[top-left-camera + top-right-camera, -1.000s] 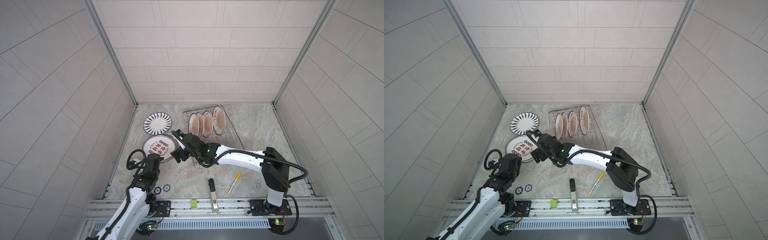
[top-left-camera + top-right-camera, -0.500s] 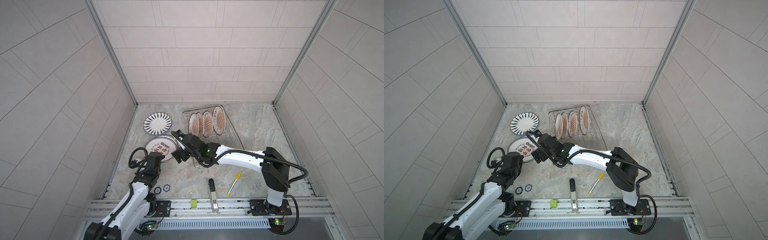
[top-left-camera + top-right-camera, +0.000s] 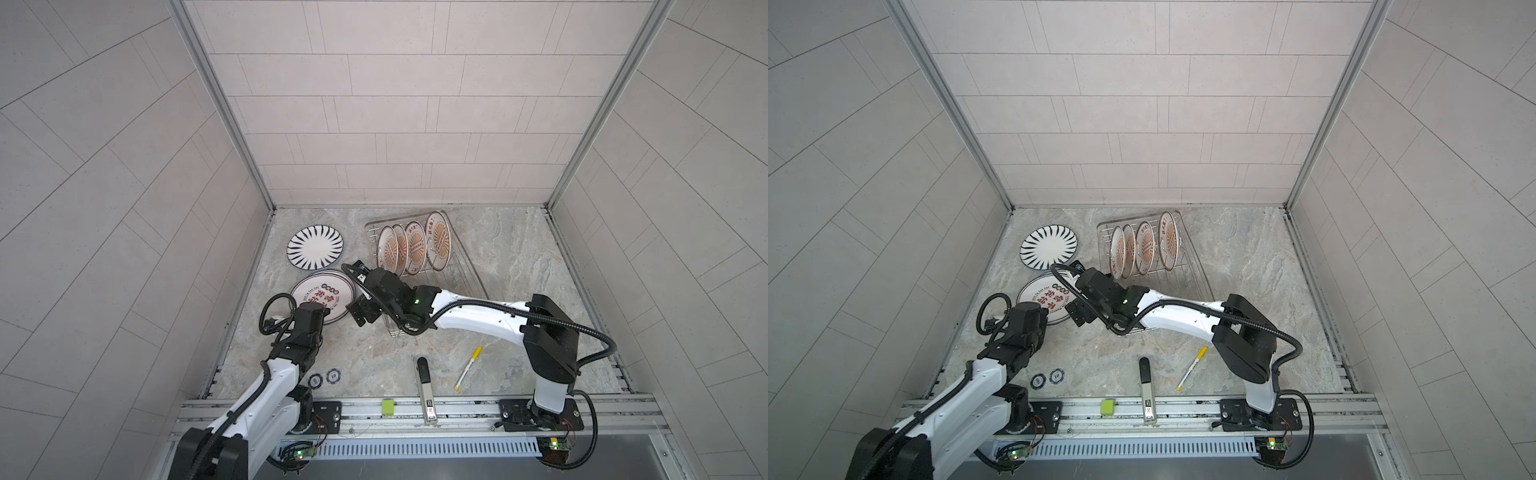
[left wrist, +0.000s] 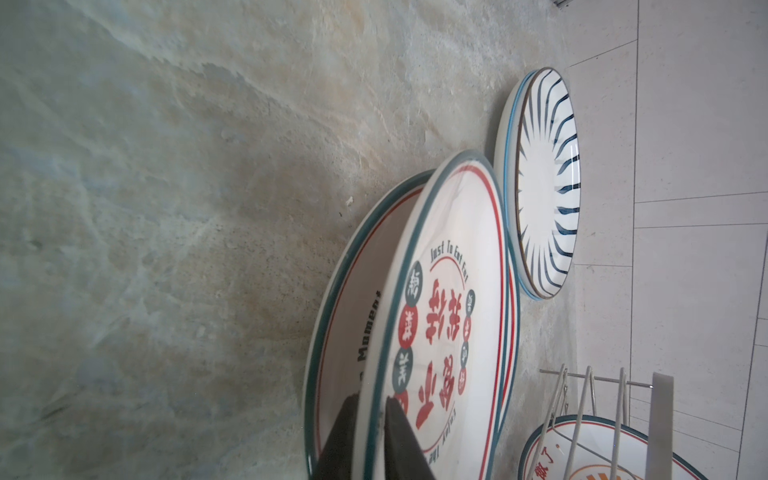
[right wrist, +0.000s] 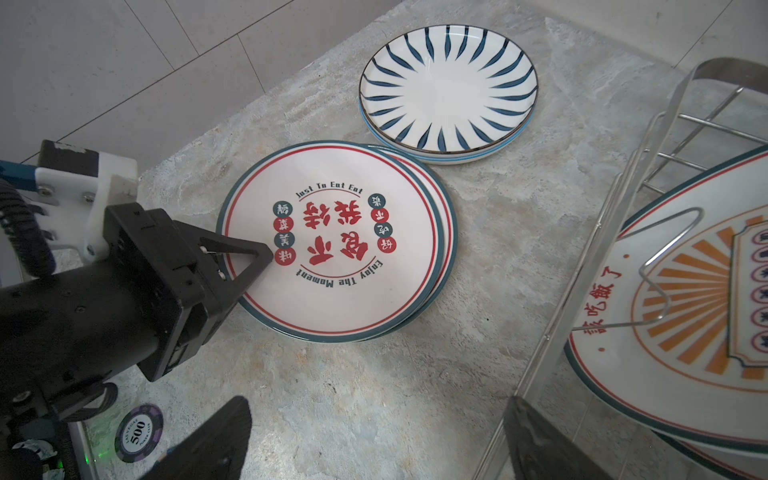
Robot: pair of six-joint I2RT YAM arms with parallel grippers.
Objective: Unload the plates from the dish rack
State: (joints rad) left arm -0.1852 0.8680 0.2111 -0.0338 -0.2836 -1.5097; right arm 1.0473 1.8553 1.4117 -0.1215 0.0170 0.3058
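Looking down into a grey-tiled bay with a marbled stone surface (image 3: 519,257). Your left hand (image 4: 371,399) is clenched on the near rim of the top red-lettered plate (image 5: 332,291), one black finger (image 5: 253,253) lying over the rim and the other beneath it. The left wrist view shows that plate's near edge tipped up above the plate under it. It sits on a short stack of matching plates (image 3: 323,297) lying flat near the left edge of the surface.

Just behind that stack, a blue-striped plate (image 3: 315,247) rests flat on another plate with a blue rim.

The dish rack (image 3: 461,270), a silver wire basket, stands to the right of both stacks. Four orange sunburst plates (image 3: 415,249) stand on edge in a row between its prongs at the far end; its near end is hidden under the right arm.

Your right hand (image 5: 380,405) is released, jaws spread wide and holding nothing. It hovers between the red-lettered stack and the rack's near left corner.

Near the front rail lie two poker chips (image 3: 324,378), a black and silver tool (image 3: 424,386) and a yellow marker (image 3: 468,368).
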